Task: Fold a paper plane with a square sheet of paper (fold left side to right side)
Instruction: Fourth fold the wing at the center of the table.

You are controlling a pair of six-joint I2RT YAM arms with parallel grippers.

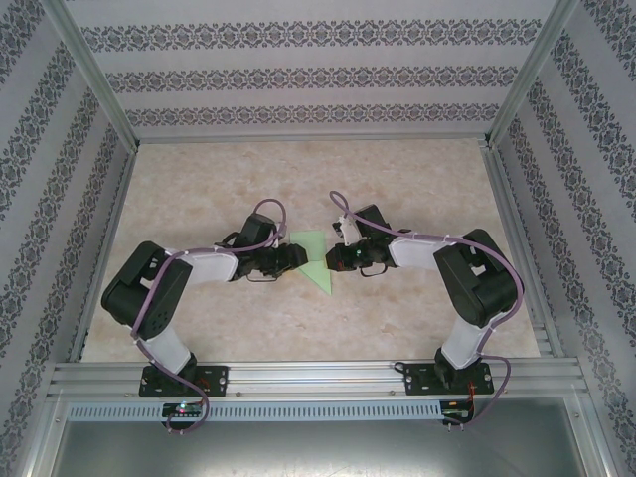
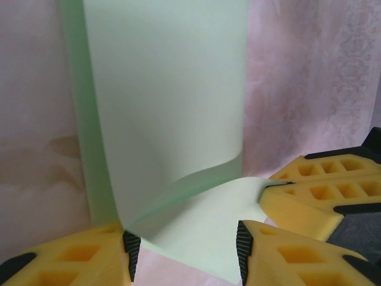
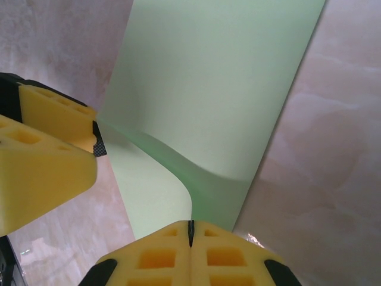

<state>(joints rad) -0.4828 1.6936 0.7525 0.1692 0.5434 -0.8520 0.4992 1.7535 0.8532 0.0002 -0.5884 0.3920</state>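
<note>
1. My left fingers (image 2: pixel 71 256) stand part open astride the square sheet of paper (image 1: pixel 313 260), at its 9 o'clock.
2. My right fingers (image 3: pixel 161 259), at 3 o'clock, pinch its curled edge.
3. The sheet lies mid-desk (image 1: pixel 199 179), which is marbled beige; patterned walls (image 1: pixel 298 79) surround it.

Overhead view: bright, even, diffuse light, no glare, and the beige marbled bench (image 1: pixel 199 179) carries just faint soft shadows beneath the black-and-white robot arms (image 1: pixel 149 288). The patterned wallpaper walls (image 1: pixel 298 75) lean outward at the frame edges. On the wrist cameras, the pale mint-green square sheet of paper (image 2: pixel 166 89) looks almost washed out, with darker green shade inside its curl. The bench there takes a pinkish cast and goes soft. The yellow foam fingers (image 2: pixel 292 253), close to the lens, look slightly blurred.
</note>
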